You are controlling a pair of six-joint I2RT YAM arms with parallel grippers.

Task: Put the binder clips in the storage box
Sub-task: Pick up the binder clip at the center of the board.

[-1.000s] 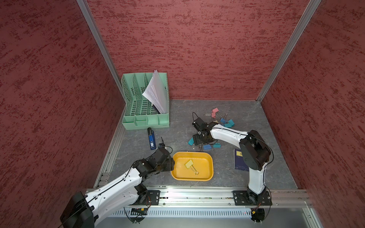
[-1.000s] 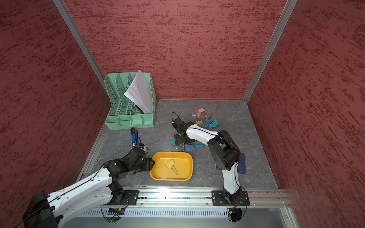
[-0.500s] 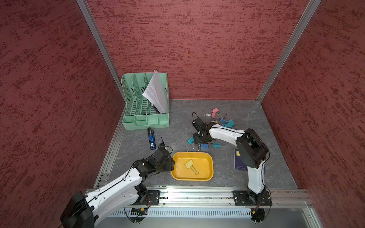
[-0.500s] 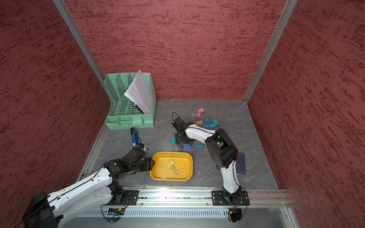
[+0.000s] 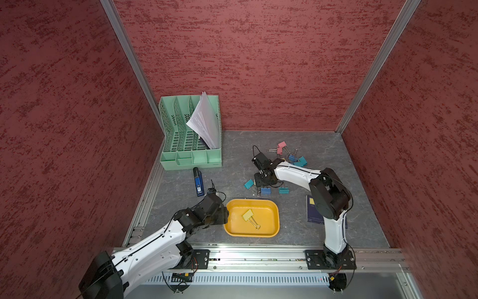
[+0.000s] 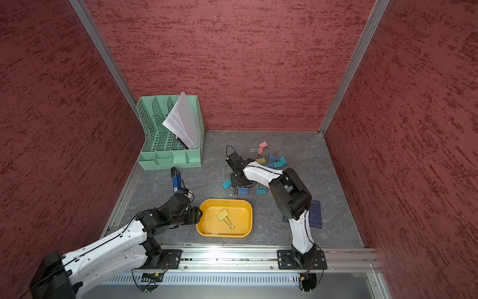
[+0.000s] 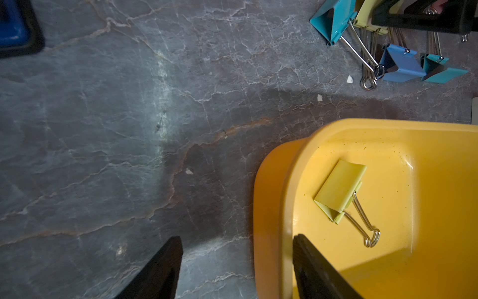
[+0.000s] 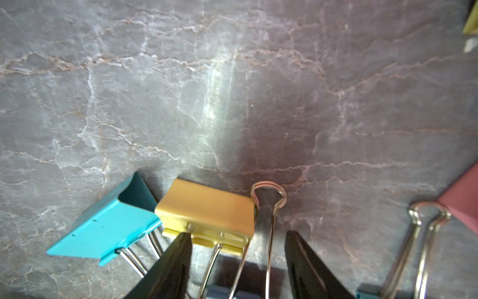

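The storage box (image 5: 252, 234) (image 6: 223, 235) is a shallow yellow-orange tray near the front edge. One yellow binder clip (image 5: 248, 215) (image 7: 340, 190) lies in it. My left gripper (image 5: 224, 216) (image 7: 236, 238) is open and straddles the tray's left wall (image 7: 269, 207), one finger inside and one outside. My right gripper (image 5: 261, 181) (image 8: 238, 234) is open, low over a yellow binder clip (image 8: 207, 207), with that clip's wire handles between its fingers. A teal clip (image 8: 108, 230) lies against the yellow one. Blue (image 5: 265, 191) and teal (image 5: 283, 190) clips lie beside them.
More binder clips (image 5: 292, 156) in pink, blue and teal lie heaped toward the back. A mint-green file organizer (image 5: 190, 134) holding papers fills the back left corner. A dark blue stapler (image 5: 198, 181) lies in front of it. A dark notebook (image 5: 314, 209) lies under the right arm.
The right arm's elbow has shifted slightly left while its gripper stays over the same clips. The left arm and the tray have not moved.
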